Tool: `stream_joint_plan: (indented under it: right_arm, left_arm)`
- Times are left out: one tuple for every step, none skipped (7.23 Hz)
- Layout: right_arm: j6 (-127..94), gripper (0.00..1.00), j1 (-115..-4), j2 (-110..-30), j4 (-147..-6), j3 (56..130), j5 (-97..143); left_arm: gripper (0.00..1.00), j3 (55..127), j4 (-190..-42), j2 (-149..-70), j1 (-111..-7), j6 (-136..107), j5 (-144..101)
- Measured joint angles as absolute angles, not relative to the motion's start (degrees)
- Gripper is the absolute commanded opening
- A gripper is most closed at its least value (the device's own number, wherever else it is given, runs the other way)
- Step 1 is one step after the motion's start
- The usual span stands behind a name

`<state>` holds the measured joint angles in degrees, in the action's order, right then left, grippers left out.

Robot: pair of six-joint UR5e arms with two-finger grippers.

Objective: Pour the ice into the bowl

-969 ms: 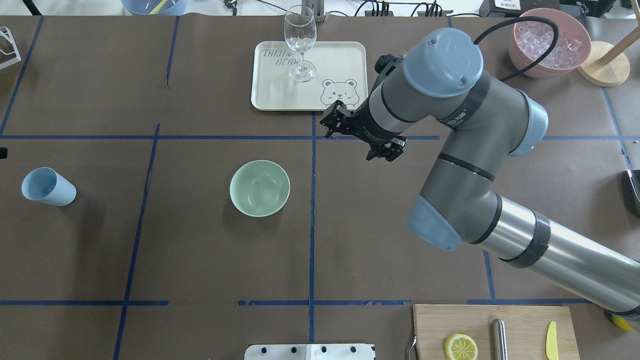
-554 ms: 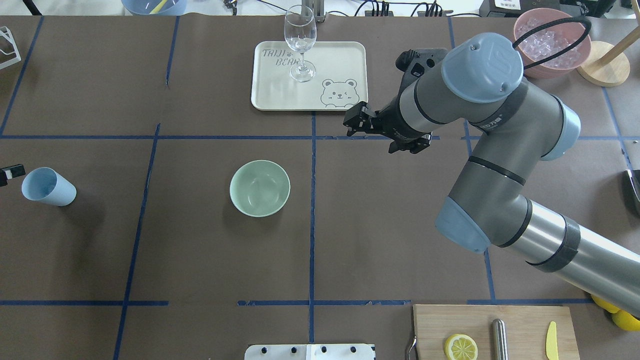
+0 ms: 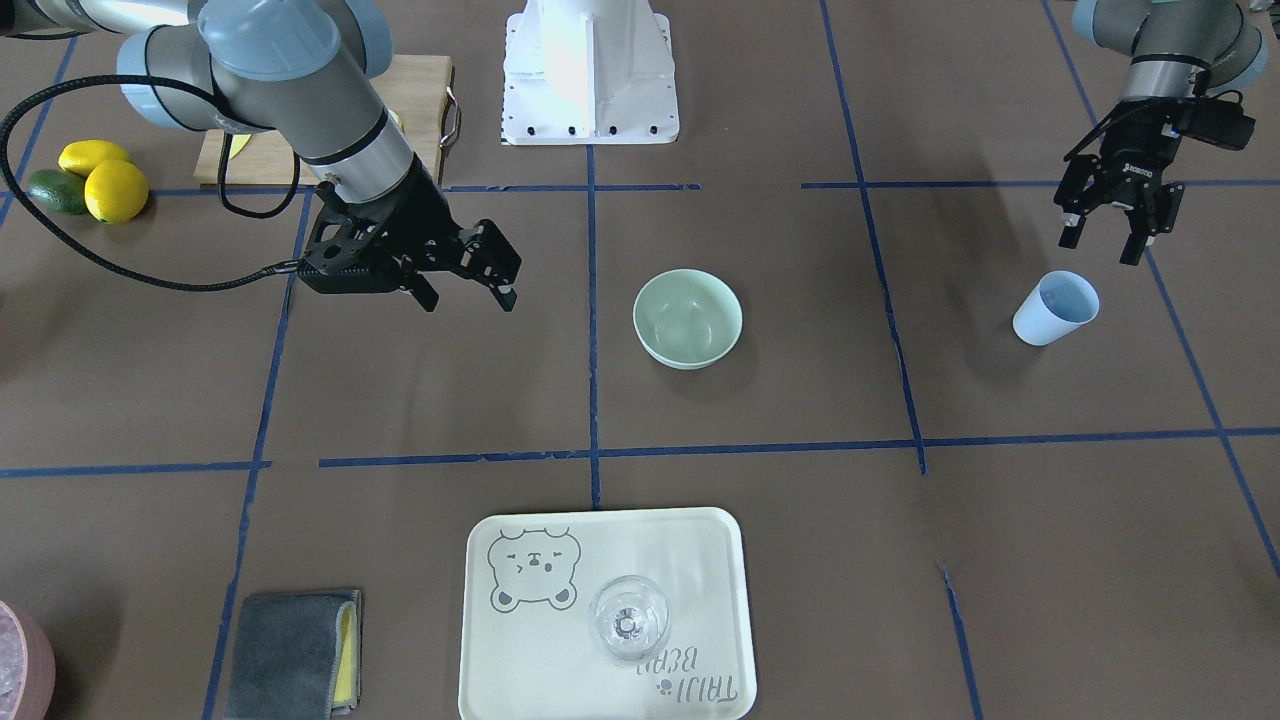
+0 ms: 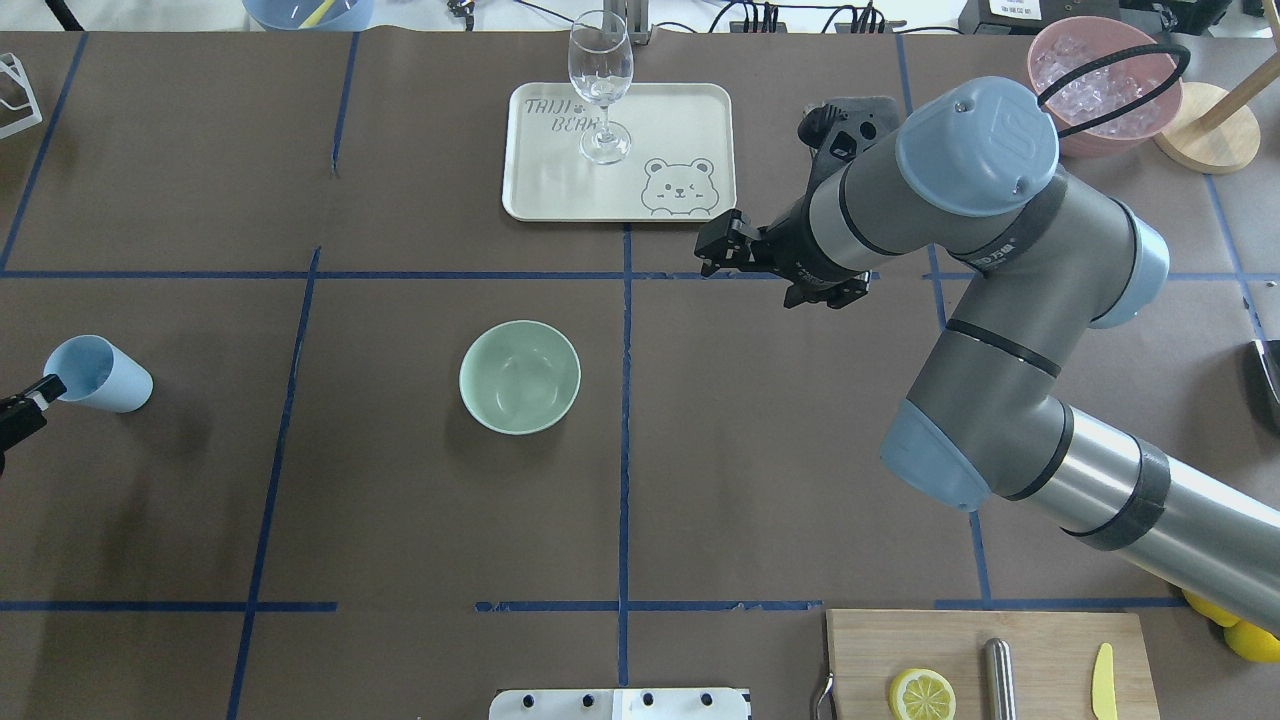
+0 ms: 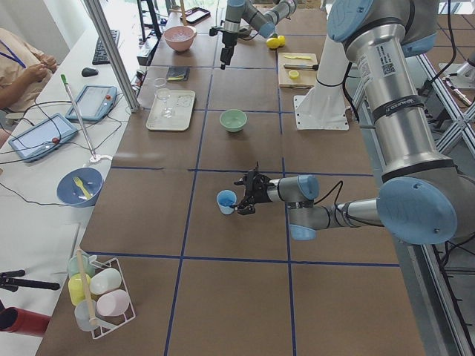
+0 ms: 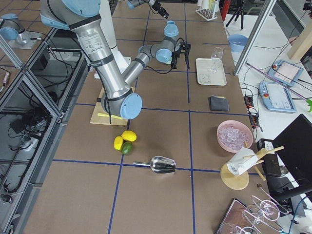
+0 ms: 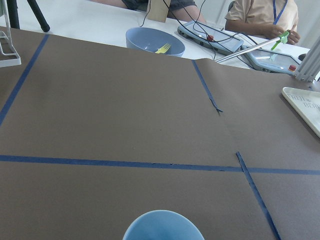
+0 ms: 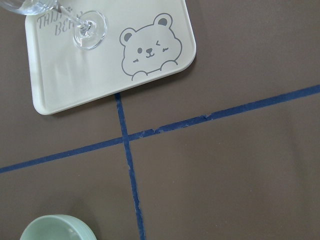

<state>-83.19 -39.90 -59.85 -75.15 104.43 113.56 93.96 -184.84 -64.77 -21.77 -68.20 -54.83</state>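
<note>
The bowl [image 4: 519, 376], round, smooth and pale mint-green, is set on the brown papered desk [image 4: 400, 500]. The ice [image 4: 1110, 85], clear glassy cubes, is heaped in a pink container [image 4: 1120, 140] well apart from the bowl. The right claw [image 3: 470, 298] is held wide and bare, drawn farther from the bowl than before. The left claw [image 3: 1100, 250], likewise spread, is brought beside the blue cup [image 3: 1055, 308], seemingly without touching it.

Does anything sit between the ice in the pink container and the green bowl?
Nothing visible rests on the table between the ice and the bowl; the tray lies off that line. Only the right tool hangs above it.
</note>
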Motion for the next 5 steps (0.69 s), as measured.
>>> stream_joint_plan:
  right_arm:
    - [-83.09, 1.00, -39.98, -60.01, -75.15, 104.35, 113.53]
    - [-83.10, 1.00, -40.03, -60.07, -75.15, 104.31, 113.52]
    - [-83.19, 1.00, -40.04, -60.09, -75.15, 104.33, 113.53]
    - [-83.32, 1.00, -40.04, -60.09, -75.15, 104.44, 113.55]
    - [-83.42, 1.00, -40.04, -60.09, -75.15, 104.60, 113.55]
  left_arm:
    - [0.99, 92.85, -184.81, -64.68, -16.93, -68.82, -49.10]
    - [0.92, 91.44, -184.70, -64.68, -13.68, -69.15, -45.62]
    - [0.95, 89.88, -184.63, -64.75, -11.79, -69.32, -43.28]
    - [0.99, 88.53, -184.59, -65.29, -10.87, -69.42, -41.73]
    - [0.99, 86.79, -184.58, -66.68, -10.52, -69.35, -40.22]
